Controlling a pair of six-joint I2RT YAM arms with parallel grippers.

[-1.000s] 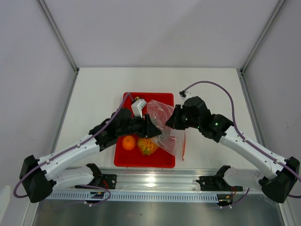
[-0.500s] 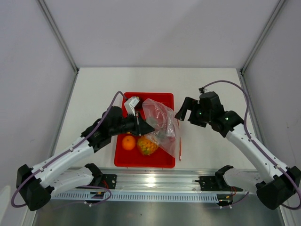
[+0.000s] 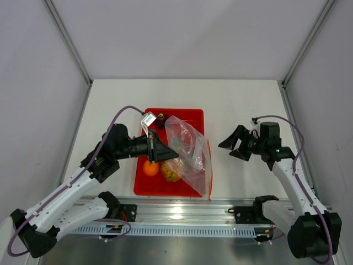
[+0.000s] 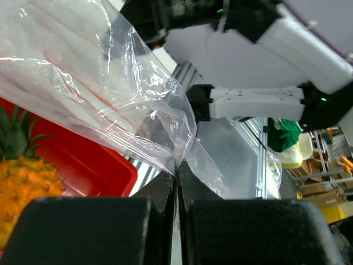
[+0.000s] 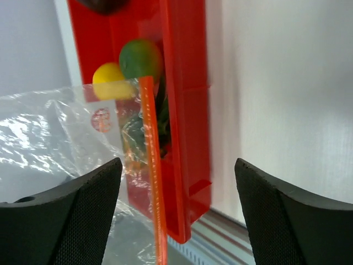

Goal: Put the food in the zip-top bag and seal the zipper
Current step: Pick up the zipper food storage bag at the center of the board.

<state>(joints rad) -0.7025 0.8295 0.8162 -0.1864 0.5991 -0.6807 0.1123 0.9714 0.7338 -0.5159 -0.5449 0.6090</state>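
The clear zip-top bag [image 3: 188,150] hangs crumpled over the red tray [image 3: 190,114]. My left gripper [image 3: 158,149] is shut on a fold of its plastic [image 4: 175,144] at the bag's left side. The red-orange zipper [image 3: 210,165] runs down the bag's right edge and shows as a strip [image 5: 150,165] in the right wrist view. In the tray are the orange [image 3: 150,168], the pineapple [image 3: 169,172], a dark red fruit [image 3: 160,118], a green fruit [image 5: 140,58] and a yellow pear [image 5: 107,77]. My right gripper [image 3: 234,144] stands open to the right of the tray, touching nothing.
The tray's right rim [image 5: 185,110] stands between the bag and the bare white tabletop [image 3: 242,105]. A metal rail [image 3: 182,212] with the arm bases runs along the near edge. Grey walls enclose the table on three sides.
The right gripper let go of the bag, opened and drew back to the right. The left gripper shut on the bag's plastic and pulled back to the left.
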